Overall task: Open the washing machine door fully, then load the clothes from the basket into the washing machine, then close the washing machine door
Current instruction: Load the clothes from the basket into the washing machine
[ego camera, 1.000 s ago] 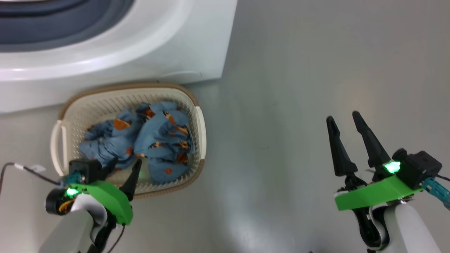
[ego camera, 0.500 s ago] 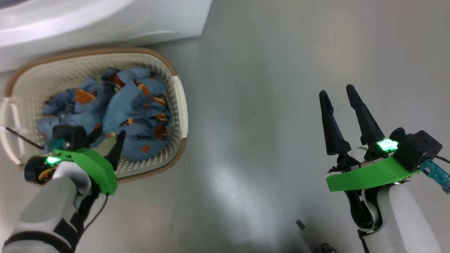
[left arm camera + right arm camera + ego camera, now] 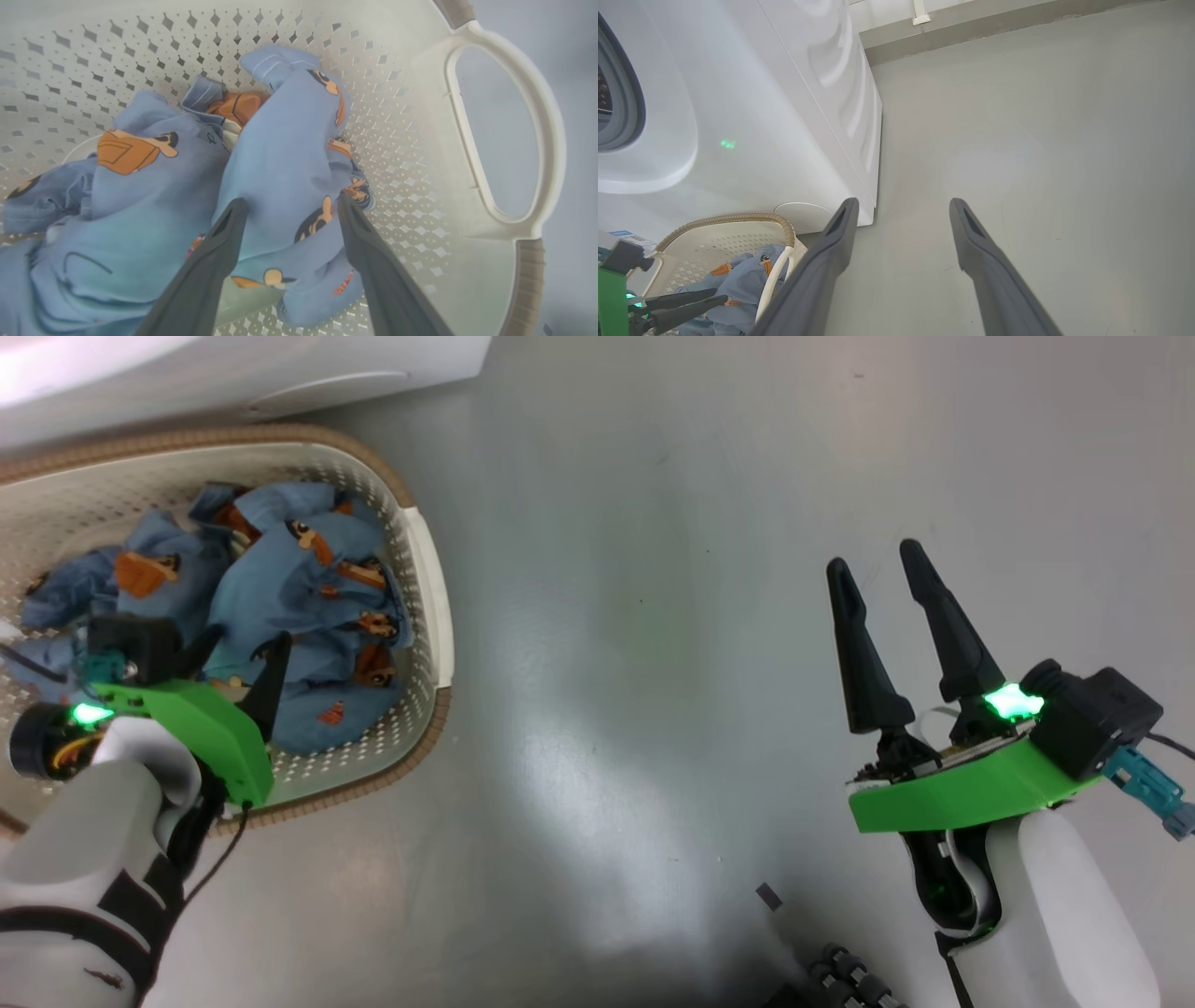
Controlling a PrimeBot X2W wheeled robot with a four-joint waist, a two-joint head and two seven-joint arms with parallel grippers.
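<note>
The cream basket (image 3: 434, 588) with its brown rim stands on the floor at the left, in front of the white washing machine (image 3: 233, 373). Two crumpled light-blue clothes (image 3: 289, 579) with orange figures lie inside it. My left gripper (image 3: 245, 642) is open inside the basket. In the left wrist view its fingers straddle a fold of the right-hand garment (image 3: 280, 154), left gripper (image 3: 292, 200), beside the basket's handle (image 3: 546, 140). My right gripper (image 3: 872, 556) hangs open over bare floor with nothing between its fingers. The washing machine door is out of view.
In the right wrist view the washing machine (image 3: 784, 116) shows its side panel and the grey gasket (image 3: 626, 93) at the left edge. Grey floor stretches to a wall skirting (image 3: 971, 28). A small dark scrap (image 3: 768, 894) lies on the floor near my base.
The head camera has moved, so the basket slid left and up in the picture and looks larger. My left gripper has reached further in over the clothes. The right gripper stays open.
</note>
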